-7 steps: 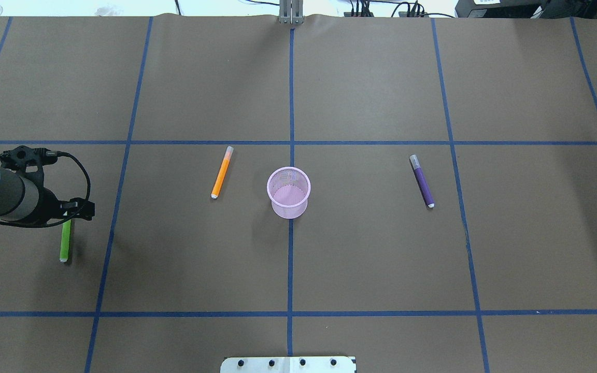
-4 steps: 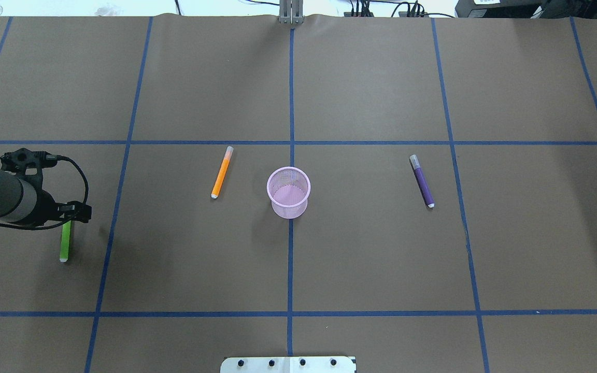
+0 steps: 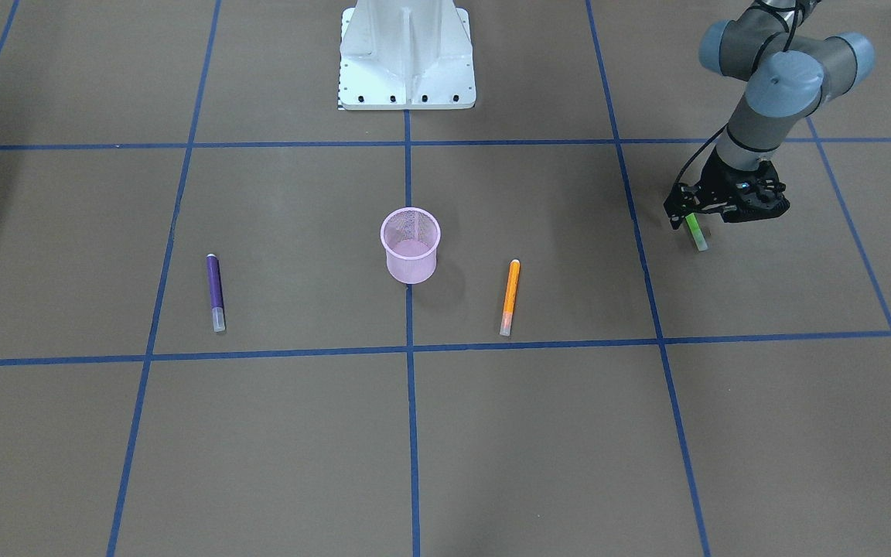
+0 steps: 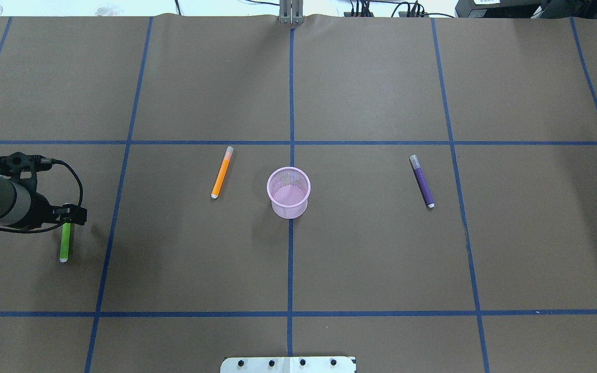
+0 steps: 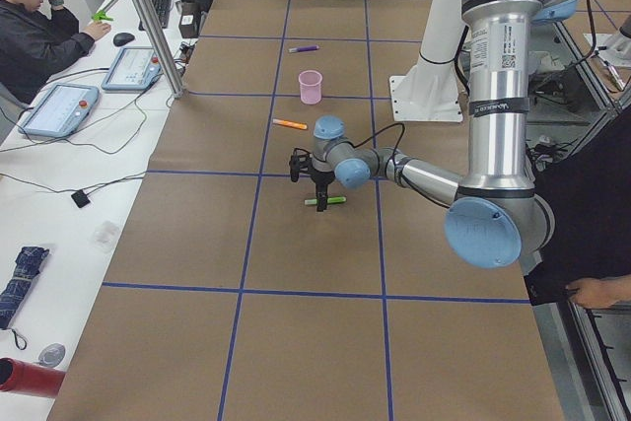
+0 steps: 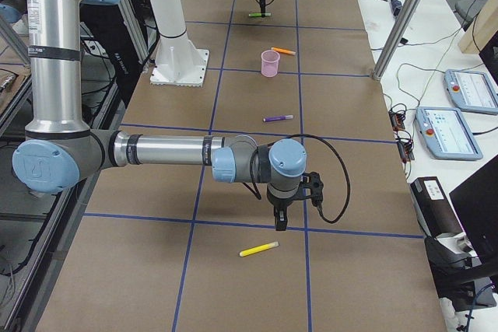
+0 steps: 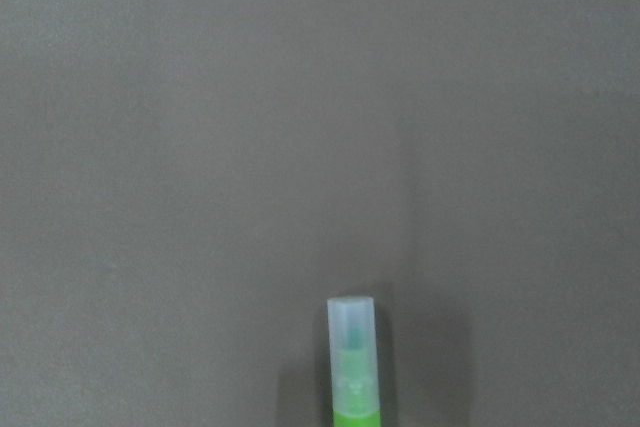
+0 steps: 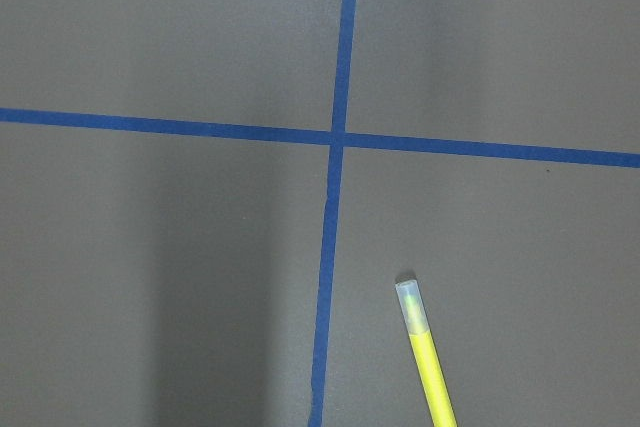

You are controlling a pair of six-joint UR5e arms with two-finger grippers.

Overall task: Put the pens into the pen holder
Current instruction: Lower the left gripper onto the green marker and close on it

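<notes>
The pink mesh pen holder point(image 4: 289, 207) stands upright at the table's middle. An orange pen point(image 4: 221, 172) lies left of it and a purple pen point(image 4: 422, 181) right of it. Far to the left lies the green pen point(image 4: 65, 241), flat on the paper. My left gripper point(image 4: 70, 215) hangs over its capped end, and the left wrist view shows only that cap point(image 7: 353, 322). Whether its fingers are open or shut I cannot tell. My right gripper point(image 6: 278, 223) points down beyond the table's right part, close to a yellow pen point(image 6: 258, 249); its state I cannot tell.
Blue tape lines divide the brown paper into squares. The robot's white base point(image 3: 407, 54) stands at the near edge. A person point(image 5: 39, 27) sits at a side desk with tablets point(image 5: 59, 107) and cables.
My left arm has drawn slightly leftward in the overhead view, its gripper still over the green pen's capped end. None of the pens nor the holder has moved.
</notes>
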